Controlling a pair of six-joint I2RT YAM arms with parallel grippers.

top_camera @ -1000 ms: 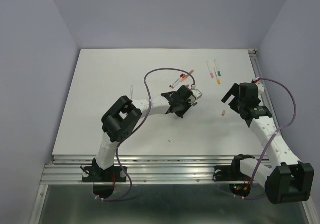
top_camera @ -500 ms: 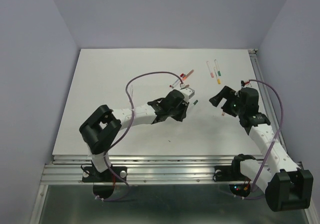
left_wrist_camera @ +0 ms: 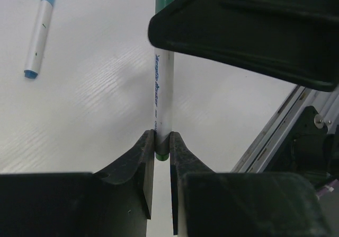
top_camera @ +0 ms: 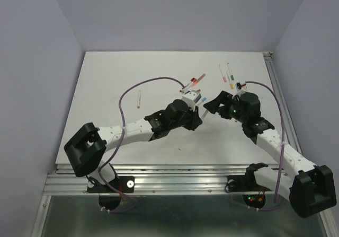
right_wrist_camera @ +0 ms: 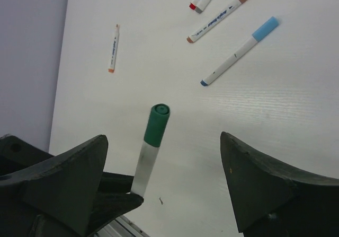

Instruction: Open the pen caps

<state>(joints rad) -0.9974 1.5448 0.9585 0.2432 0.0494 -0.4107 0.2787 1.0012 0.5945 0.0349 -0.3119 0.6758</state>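
Low in the middle of the left wrist view, my left gripper (left_wrist_camera: 161, 142) holds the green pen (left_wrist_camera: 163, 96) — its jaws are pinched tight on the bottom end of the white barrel. The pen sticks straight up the frame, and one dark finger of the other arm hides part of it near the top. In the right wrist view the green cap (right_wrist_camera: 157, 123) is on the pen. My right gripper (right_wrist_camera: 164, 157) is wide — one finger on each side of the cap, not touching it. On the table (top_camera: 106, 88) a blue pen (right_wrist_camera: 238, 51) lies at the upper right, and an orange pen (right_wrist_camera: 114, 49) lies alone at the upper left.
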